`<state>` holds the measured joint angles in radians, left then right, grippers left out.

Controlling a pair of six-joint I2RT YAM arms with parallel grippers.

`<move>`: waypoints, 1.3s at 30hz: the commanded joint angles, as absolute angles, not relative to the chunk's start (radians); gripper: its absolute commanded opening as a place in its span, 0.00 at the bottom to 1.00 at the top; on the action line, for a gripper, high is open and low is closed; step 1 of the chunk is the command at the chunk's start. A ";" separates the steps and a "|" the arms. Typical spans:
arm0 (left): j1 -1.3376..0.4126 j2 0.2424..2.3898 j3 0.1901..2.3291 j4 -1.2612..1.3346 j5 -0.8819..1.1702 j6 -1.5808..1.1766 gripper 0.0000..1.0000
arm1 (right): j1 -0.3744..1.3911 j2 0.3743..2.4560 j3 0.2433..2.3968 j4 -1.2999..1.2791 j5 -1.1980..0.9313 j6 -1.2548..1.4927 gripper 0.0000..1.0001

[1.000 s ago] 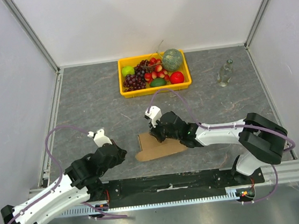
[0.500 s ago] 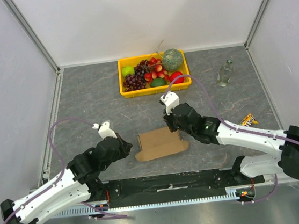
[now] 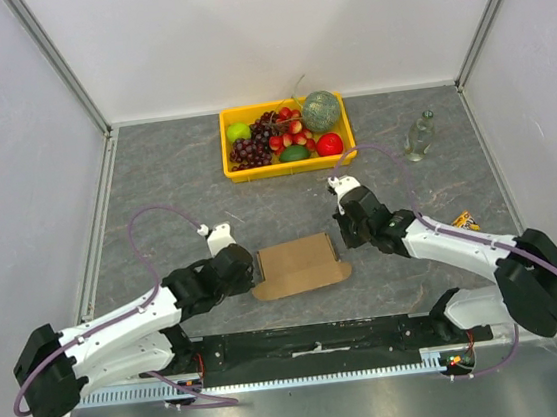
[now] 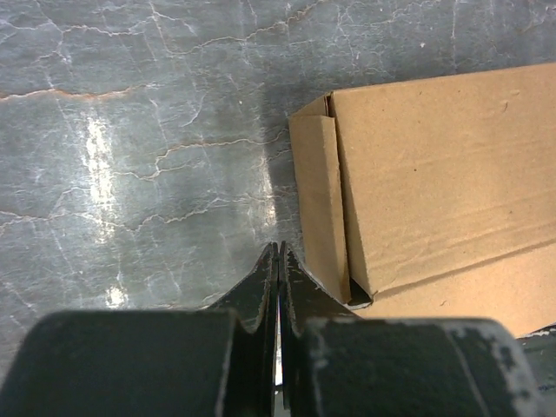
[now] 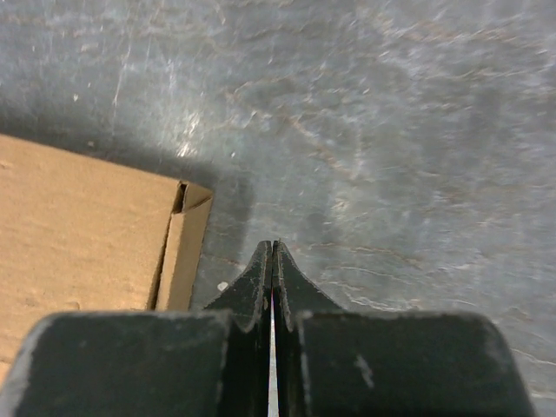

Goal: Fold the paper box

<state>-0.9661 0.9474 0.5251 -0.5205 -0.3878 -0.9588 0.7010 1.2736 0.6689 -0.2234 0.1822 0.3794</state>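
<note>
The paper box point(image 3: 300, 263) is a shallow brown cardboard mailer lying closed on the grey table, with a rounded flap sticking out along its near edge. My left gripper point(image 3: 248, 268) is shut and empty, its tips just off the box's left end wall point(image 4: 320, 208). My right gripper point(image 3: 342, 242) is shut and empty, just off the box's right end. The left wrist view shows the left gripper point(image 4: 279, 248) beside the box point(image 4: 434, 174). The right wrist view shows the right gripper point(image 5: 273, 246) beside the box's corner point(image 5: 87, 226).
A yellow crate point(image 3: 237, 168) of fruit stands at the back centre. A clear glass bottle point(image 3: 417, 136) stands at the back right. A small yellow and dark object point(image 3: 461, 220) lies on the table behind the right arm.
My right gripper has moved off from over the box and drawn back to its right end. My left gripper has moved right, up to the box's left end. The box now lies closed.
</note>
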 commanded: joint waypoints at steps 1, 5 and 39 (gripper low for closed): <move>-0.956 0.959 0.497 -0.397 -0.371 -0.930 0.02 | 0.690 1.337 0.658 -0.155 0.008 0.396 0.00; -0.943 1.021 0.503 -0.354 -0.347 -0.902 0.02 | 0.689 1.376 0.646 -0.129 -0.055 0.420 0.00; -0.554 1.261 0.675 -0.213 -0.225 -0.620 0.02 | 0.514 1.379 0.807 -0.083 0.172 0.281 0.00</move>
